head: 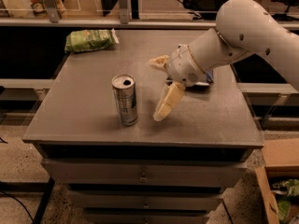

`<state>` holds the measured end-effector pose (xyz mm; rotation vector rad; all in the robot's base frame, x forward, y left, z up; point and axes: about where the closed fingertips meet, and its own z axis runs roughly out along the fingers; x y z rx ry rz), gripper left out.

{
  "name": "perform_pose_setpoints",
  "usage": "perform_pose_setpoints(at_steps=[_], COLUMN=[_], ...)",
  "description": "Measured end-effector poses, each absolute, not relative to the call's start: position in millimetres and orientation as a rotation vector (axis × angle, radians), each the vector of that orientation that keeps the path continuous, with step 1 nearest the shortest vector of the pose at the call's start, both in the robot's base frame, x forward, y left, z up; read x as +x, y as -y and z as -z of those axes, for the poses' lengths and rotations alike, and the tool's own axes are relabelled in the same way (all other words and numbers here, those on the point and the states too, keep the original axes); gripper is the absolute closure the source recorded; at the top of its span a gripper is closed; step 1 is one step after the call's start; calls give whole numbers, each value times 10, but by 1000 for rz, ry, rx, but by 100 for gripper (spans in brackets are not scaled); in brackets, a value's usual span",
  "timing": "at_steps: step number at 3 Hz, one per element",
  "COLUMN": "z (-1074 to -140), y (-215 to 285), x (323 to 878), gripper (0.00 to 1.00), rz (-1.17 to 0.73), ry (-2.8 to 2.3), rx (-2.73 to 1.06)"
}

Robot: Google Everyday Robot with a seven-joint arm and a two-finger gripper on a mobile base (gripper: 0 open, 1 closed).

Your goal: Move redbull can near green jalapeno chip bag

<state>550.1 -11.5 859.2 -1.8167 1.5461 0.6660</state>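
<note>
— Location of redbull can [125, 99]?
— Upright on the bench [70, 120], front-left of centre, near the front edge. Long axis vertical, pull-tab top up. Nothing touching it.

— And the tool [155, 90]?
— Low over the bench, just beside the can on its right in the view, apart from it. Carried on the white arm [252, 31] entering from the right. Both fingers [169, 99] spread wide, nothing between them: one angled down toward the bench surface, the other pointing left, farther back.

— Bearing from tool to can?
— Directly leftward in the view, across a short gap. Mouth of the tool facing roughly that way. Judged: a sideways advance to bracket the can body, then closure across its narrow width. Grasp not yet made.

— Destination?
— Beside the green jalapeno chip bag [89, 40], lying flat at the far-left corner of the bench, well apart from the can. No object seen between the two.

— Anything else noted?
— Only the dark blue bag [208, 78], right of centre, partly hidden behind the arm. Not part of the job.

— Risk?
— Tall slim can, likely tipped by a finger striking it high or off-centre. Low, square approach advised.
</note>
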Motion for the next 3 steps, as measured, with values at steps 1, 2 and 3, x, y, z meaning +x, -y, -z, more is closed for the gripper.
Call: perform_pose_setpoints(at_steps=[1, 2, 3], z=[-8630, -8705, -8785], y=[-123, -216, -293], x=[5355, 5216, 5084], gripper=[0, 0, 0], rz=[-758, -812, -870], ry=[-1475, -1437, -1391], rx=[-1862, -1885, -1895])
